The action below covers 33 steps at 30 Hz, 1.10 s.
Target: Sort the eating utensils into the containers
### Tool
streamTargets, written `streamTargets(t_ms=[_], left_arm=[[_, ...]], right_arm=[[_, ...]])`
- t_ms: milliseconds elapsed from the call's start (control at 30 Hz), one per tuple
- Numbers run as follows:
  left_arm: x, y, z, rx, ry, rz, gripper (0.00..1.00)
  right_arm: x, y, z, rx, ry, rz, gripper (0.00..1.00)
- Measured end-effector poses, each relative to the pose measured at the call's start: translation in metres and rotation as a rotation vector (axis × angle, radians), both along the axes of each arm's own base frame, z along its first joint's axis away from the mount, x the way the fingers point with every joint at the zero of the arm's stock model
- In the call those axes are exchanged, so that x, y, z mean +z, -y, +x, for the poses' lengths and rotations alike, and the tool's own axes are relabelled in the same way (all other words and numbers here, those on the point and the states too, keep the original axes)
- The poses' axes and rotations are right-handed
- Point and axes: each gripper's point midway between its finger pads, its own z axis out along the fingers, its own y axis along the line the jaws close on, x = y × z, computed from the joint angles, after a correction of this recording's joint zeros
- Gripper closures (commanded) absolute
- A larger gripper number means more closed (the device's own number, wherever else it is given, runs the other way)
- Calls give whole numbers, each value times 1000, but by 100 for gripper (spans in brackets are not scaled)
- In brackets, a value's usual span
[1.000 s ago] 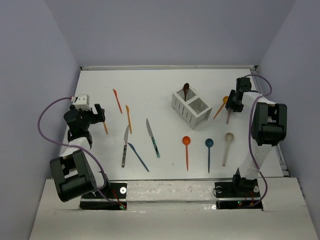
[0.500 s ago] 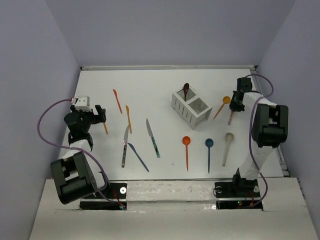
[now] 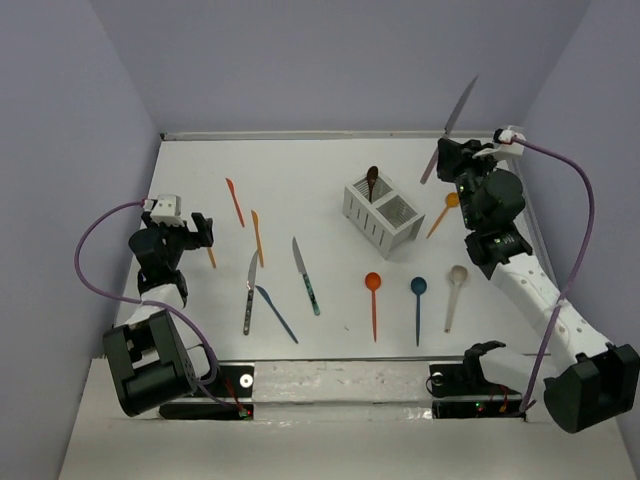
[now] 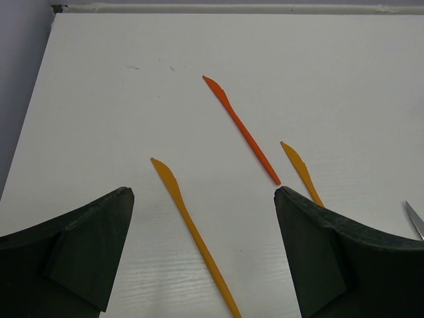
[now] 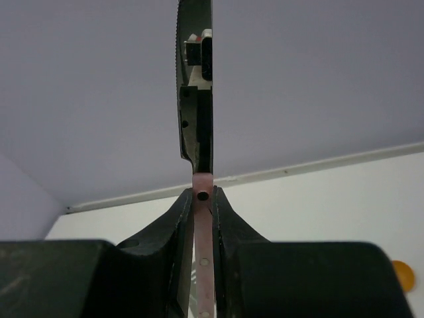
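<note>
My right gripper (image 3: 452,160) (image 5: 203,195) is shut on the pinkish handle of a knife (image 3: 458,110) (image 5: 195,86), held in the air right of the white slatted caddy (image 3: 372,228), blade pointing up. A dark spoon (image 3: 372,180) stands in the caddy's back compartment. My left gripper (image 3: 201,231) (image 4: 202,199) is open at the table's left, its fingers either side of a yellow knife (image 4: 189,225) lying flat. An orange knife (image 4: 242,132) and another yellow knife (image 4: 301,172) lie beyond it.
On the table lie two silver-bladed knives (image 3: 250,290) (image 3: 306,275), a blue knife (image 3: 276,313), an orange spoon (image 3: 373,300), a blue spoon (image 3: 418,305) and a beige spoon (image 3: 455,290). Another orange spoon (image 3: 443,212) lies right of the caddy.
My right gripper closed on the knife at the table's right and lifted it, swinging its blade upward. The left gripper has hardly moved.
</note>
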Motion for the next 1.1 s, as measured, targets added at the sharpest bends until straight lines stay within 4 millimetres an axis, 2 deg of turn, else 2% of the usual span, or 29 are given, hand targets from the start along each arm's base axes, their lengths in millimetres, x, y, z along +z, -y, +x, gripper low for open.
streamTargets(t_ms=[33, 100, 167, 233, 333, 400, 733, 900, 933, 967, 1067, 1100], left_arm=[[0, 1, -2, -3, 3, 0, 1], [2, 3, -5, -9, 14, 4, 1], [4, 5, -7, -14, 24, 8, 1], [6, 7, -9, -23, 38, 13, 1], [8, 9, -11, -32, 50, 19, 1], [8, 10, -11, -34, 51, 21, 1], [9, 12, -11, -51, 59, 23, 1], [9, 13, -12, -52, 62, 24, 1], [9, 13, -12, -52, 63, 25, 1], [8, 13, -13, -52, 62, 25, 1], [8, 14, -14, -55, 61, 26, 1], [8, 14, -14, -55, 62, 27, 1]], right_arm=[[7, -11, -2, 17, 38, 20, 100], [4, -29, -2, 26, 79, 57, 100], [-24, -45, 7, 20, 39, 55, 100], [-62, -58, 19, 2, -30, 38, 100], [-105, -67, 29, -15, -119, 24, 100], [-126, -68, 31, -41, -157, 27, 100], [-168, -44, 15, -191, -191, 77, 100], [-196, -57, 11, -217, -243, 49, 100], [-199, -61, 10, -211, -249, 42, 95], [-205, -65, 8, -214, -259, 29, 79], [-205, -69, 6, -217, -255, 35, 57], [-204, -69, 6, -222, -250, 46, 54]])
